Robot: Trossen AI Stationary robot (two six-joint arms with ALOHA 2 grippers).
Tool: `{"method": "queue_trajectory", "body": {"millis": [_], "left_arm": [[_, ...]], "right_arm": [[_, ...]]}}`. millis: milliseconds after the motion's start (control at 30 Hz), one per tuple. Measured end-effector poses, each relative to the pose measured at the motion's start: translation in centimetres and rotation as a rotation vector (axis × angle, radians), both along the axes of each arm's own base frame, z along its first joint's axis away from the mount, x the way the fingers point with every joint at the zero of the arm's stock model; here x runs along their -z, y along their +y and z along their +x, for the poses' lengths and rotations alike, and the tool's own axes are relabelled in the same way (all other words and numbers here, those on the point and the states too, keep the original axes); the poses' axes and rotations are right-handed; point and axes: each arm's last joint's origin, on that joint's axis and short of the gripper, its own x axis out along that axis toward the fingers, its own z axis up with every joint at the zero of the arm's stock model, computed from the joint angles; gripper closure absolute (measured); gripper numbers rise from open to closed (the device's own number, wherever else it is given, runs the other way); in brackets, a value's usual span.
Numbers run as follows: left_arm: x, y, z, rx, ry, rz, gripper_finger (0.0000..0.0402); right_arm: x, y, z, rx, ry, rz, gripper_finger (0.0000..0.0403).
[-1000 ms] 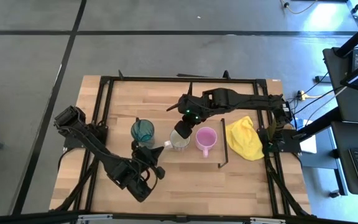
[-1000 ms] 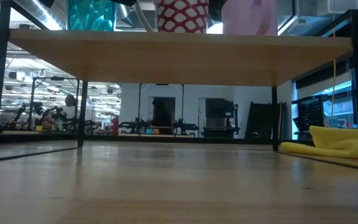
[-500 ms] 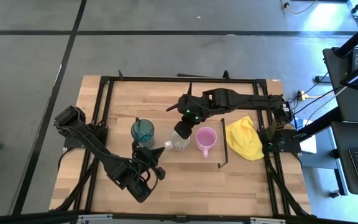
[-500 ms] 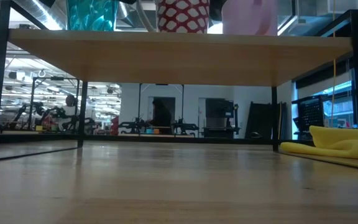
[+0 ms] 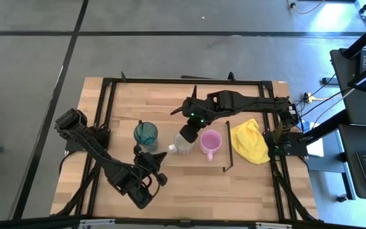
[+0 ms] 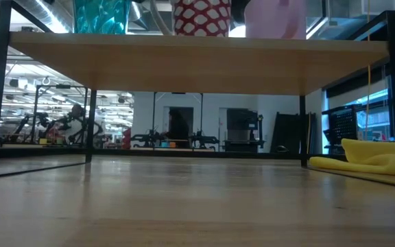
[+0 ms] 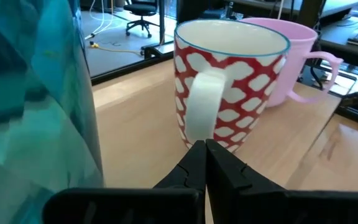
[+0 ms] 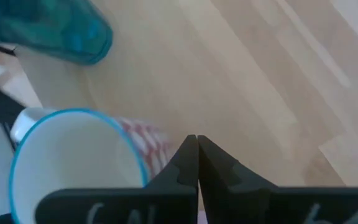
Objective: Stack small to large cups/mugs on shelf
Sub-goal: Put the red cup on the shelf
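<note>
Three vessels stand in a row on the shelf (image 6: 197,65): a teal tumbler (image 5: 146,133), a cream mug with a red pattern (image 5: 183,143) and a pink mug (image 5: 210,141). My left gripper (image 5: 155,159) is shut and comes level from the near left. Its tips (image 7: 204,146) are at the lower end of the cream mug's handle (image 7: 202,102). My right gripper (image 5: 187,133) is shut and points down, just beside the cream mug's rim (image 8: 73,162) on its far right side. My left gripper's shut fingertips stand right at the lower end of the cream mug's handle (image 7: 199,134), coming level from the near left; I cannot tell whether they touch it. My right gripper's shut tips are next to the mug's outer wall (image 8: 148,146); I cannot tell whether they touch it.
A yellow cloth (image 5: 250,141) lies on the tabletop right of the shelf, past its black leg (image 5: 229,152). The tumbler stands close on the left gripper's left side (image 7: 36,93). Bare tabletop (image 5: 202,191) lies toward the near edge.
My left gripper has drawn back slightly from the cream mug toward the table's near left. The vessels stay where they were.
</note>
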Motion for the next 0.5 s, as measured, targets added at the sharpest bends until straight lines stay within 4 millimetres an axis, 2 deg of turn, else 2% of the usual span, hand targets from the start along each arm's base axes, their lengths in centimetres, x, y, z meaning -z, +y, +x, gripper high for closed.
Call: {"method": "queue_trajectory", "body": {"millis": [267, 500], "left_arm": [[0.0, 0.7, 0.4, -0.012, 0.033, 0.033, 0.0402], [0.1, 1.1, 0.7, -0.018, 0.051, 0.030, 0.0402]], "right_arm": [[0.0, 1.3, -0.1, -0.039, 0.001, 0.020, 0.0400], [0.0, 1.6, -0.1, -0.046, 0.010, 0.019, 0.0400]]}}
